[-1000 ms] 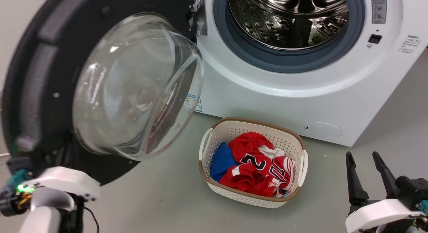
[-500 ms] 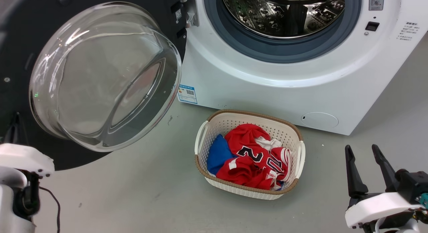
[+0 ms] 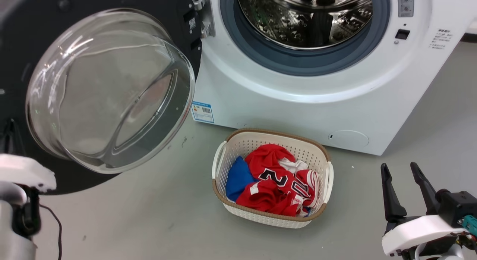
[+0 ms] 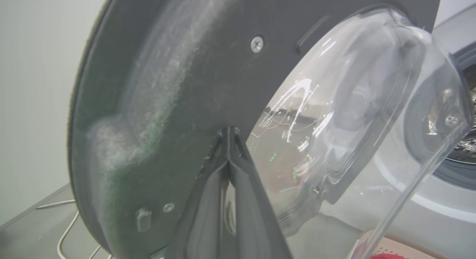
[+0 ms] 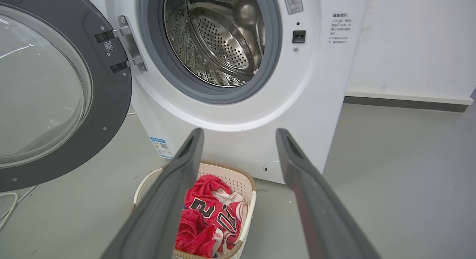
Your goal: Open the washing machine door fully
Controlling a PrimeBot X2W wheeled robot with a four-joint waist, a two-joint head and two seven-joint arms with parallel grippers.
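Washing machine door (image 3: 111, 84) stands wide; closed left hand (image 4: 228, 130) at its inner face may skid onto glass (image 4: 353, 103); right hand (image 3: 398, 167) open, idle.

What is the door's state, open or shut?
Open: the door stands wide on its hinge, and the drum is in plain sight.

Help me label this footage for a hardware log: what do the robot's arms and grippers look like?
Each gripper has two long, dark, tapering fingers: the right gripper and the left gripper. Behind the right one sit a rounded white shell, a black block and a teal connector. The left arm wears the same white casing, with a thin black cable below it.
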